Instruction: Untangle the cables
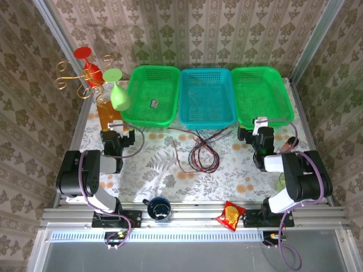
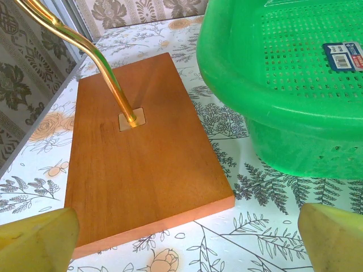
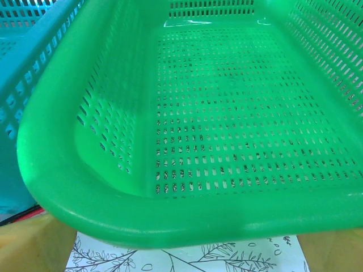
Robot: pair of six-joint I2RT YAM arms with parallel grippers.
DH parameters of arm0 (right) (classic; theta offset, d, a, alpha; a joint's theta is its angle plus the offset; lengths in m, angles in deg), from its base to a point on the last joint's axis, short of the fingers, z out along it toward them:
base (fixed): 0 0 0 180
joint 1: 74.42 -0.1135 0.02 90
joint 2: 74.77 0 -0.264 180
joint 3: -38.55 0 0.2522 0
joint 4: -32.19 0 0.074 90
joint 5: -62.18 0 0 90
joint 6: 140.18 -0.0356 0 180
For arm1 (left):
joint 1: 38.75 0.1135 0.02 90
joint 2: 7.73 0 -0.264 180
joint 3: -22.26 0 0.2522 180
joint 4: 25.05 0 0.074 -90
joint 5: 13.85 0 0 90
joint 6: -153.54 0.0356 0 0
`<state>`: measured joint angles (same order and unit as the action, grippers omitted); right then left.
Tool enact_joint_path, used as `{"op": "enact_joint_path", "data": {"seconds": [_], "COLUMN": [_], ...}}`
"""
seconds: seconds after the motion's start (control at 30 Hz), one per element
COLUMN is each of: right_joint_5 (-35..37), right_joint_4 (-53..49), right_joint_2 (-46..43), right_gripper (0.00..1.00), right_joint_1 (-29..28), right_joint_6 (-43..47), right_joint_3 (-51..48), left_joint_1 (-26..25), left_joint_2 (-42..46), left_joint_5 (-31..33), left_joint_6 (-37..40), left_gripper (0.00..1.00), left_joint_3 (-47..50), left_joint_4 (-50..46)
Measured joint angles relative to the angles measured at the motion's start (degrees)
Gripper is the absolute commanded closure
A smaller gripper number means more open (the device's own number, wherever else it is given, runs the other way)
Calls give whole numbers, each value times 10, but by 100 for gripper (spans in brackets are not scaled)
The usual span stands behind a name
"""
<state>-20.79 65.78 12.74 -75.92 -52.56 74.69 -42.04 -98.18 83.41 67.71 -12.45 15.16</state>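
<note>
1. Your left end effector point(image 1: 118, 135) is released and empty, facing the wooden base point(image 2: 142, 164).
2. Your right end effector point(image 1: 253, 129) is released too, at the green basket point(image 3: 170, 221) rim.
3. The cables point(image 1: 201, 152) lie tangled mid-surface point(image 1: 159, 170), at 6 o'clock from the blue basket point(image 1: 207, 123).

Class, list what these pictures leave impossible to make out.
- Top view: how the cables cross, strands too thin to trace.
- Left wrist view: the label in the left green basket, cut by the right edge, print blurred.
- Right wrist view: the table beyond the right green basket, hidden by its wall.
</note>
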Motion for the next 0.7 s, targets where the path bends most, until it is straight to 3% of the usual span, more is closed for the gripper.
{"op": "enact_joint_path", "data": {"seconds": [0.37, 0.7], "right_joint_5": [0, 0], "right_joint_4": [0, 0], "right_joint_2": [0, 0], "right_gripper": [0, 0], "right_joint_1": [0, 0], "right_joint_6": [0, 0], "right_joint_3": [0, 0], "left_joint_1": [0, 34], "left_joint_2": [0, 1], "left_joint_5": [0, -28], "left_joint_6": [0, -16], "left_gripper": [0, 0], "left_joint_3": [0, 0], "left_joint_4": [0, 3]}}
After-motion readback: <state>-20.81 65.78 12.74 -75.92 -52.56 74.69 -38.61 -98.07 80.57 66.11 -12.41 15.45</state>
